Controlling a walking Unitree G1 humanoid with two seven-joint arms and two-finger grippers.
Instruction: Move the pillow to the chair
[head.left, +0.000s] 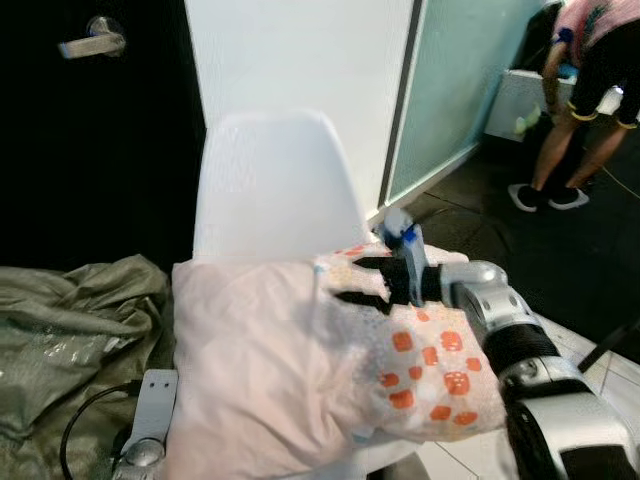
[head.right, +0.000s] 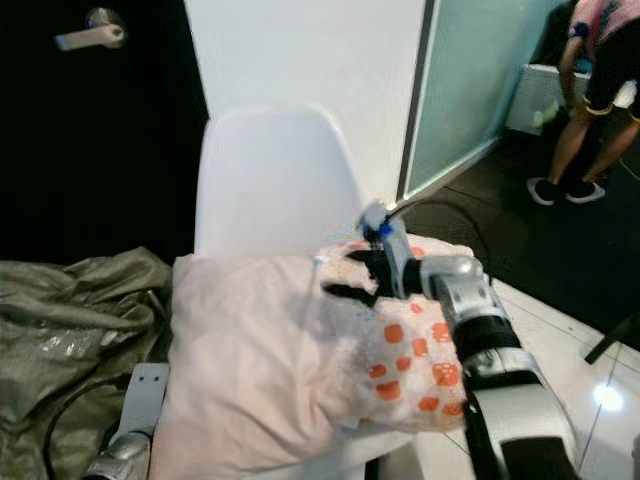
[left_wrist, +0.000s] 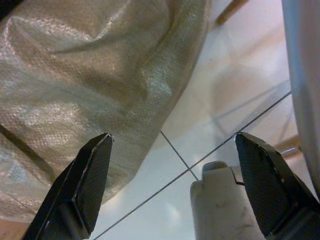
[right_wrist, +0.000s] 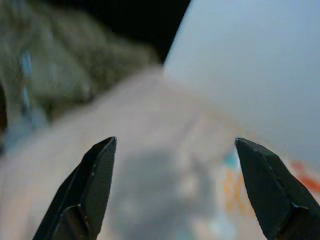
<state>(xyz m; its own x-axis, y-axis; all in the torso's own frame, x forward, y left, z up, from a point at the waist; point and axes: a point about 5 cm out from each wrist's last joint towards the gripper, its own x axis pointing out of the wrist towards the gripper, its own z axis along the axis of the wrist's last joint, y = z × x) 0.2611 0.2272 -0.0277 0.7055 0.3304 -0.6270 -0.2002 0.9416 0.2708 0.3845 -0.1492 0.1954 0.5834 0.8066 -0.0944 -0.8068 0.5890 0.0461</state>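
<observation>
Pillow (head.left: 270, 370) lies on chair (head.left: 270, 185), right end effector (head.left: 362, 282) open above.

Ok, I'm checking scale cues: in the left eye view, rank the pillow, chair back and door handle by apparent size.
1. pillow, though it is nearest the camera
2. chair back
3. door handle, farther away

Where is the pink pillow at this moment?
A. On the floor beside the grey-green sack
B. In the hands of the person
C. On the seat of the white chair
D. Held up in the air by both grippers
C: the pillow lies on the seat of the white chair, against its backrest, and the open right gripper hovers above it.
</observation>
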